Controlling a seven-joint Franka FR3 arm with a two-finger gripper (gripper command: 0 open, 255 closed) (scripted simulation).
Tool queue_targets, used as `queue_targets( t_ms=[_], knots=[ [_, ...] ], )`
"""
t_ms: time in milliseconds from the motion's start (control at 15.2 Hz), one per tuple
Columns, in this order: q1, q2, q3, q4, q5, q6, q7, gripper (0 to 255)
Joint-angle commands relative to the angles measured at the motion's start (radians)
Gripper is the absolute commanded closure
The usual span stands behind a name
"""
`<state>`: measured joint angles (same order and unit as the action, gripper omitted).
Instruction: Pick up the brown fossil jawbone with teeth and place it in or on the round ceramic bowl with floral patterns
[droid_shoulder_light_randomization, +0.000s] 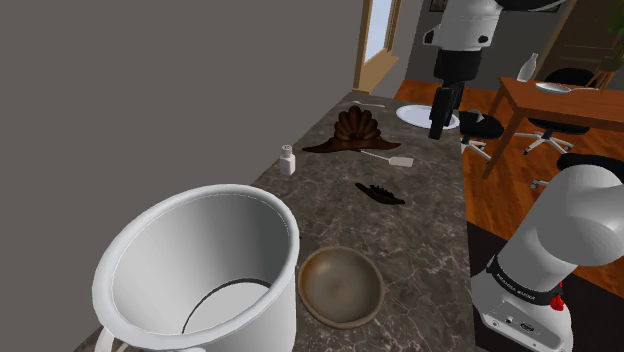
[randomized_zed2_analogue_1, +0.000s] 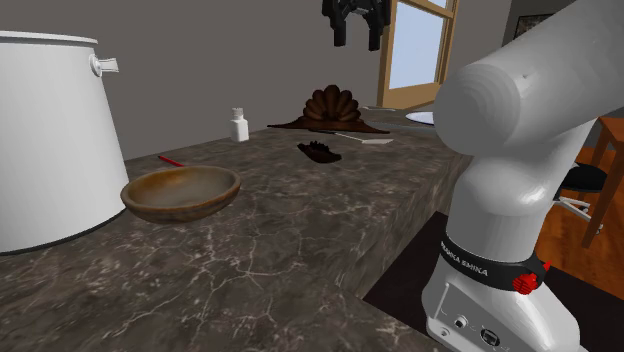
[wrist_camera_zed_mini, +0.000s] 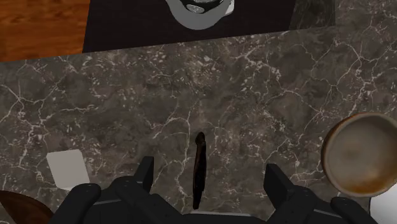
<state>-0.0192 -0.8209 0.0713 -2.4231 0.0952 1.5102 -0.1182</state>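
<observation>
The dark brown jawbone (droid_shoulder_light_randomization: 380, 193) lies flat on the dark marble counter (droid_shoulder_light_randomization: 420, 250), also seen as a small dark shape (randomized_zed2_analogue_1: 320, 151) and as a thin dark strip (wrist_camera_zed_mini: 198, 168). A round brown bowl (droid_shoulder_light_randomization: 340, 285) (randomized_zed2_analogue_1: 182, 192) (wrist_camera_zed_mini: 362, 153) stands nearer the stand, beside a big white pot. My gripper (droid_shoulder_light_randomization: 437, 128) (randomized_zed2_analogue_1: 356, 40) (wrist_camera_zed_mini: 211, 181) hangs open high above the counter, holding nothing. In the wrist view the jawbone lies far below, between the two fingers (wrist_camera_zed_mini: 145, 173).
A large white pot (droid_shoulder_light_randomization: 200, 270) (randomized_zed2_analogue_1: 40, 140) stands next to the bowl. Beyond the jawbone are a brown fan-shaped ornament (droid_shoulder_light_randomization: 352, 130), a small white bottle (droid_shoulder_light_randomization: 287, 160), a white spatula (droid_shoulder_light_randomization: 388, 157) and a white plate (droid_shoulder_light_randomization: 420, 115). The counter edge drops to a wooden floor (droid_shoulder_light_randomization: 510, 190).
</observation>
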Motion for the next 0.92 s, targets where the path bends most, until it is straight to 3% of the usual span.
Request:
queue_targets(
  t_ms=[0,462,858],
  knots=[
    [0.0,0.0,0.0,0.0,0.0,0.0,0.0,0],
    [0.009,0.057,0.028,-0.193,0.038,0.299,0.002,0],
    [0.021,0.195,0.056,-0.3,0.077,0.585,-0.001,0]
  ],
)
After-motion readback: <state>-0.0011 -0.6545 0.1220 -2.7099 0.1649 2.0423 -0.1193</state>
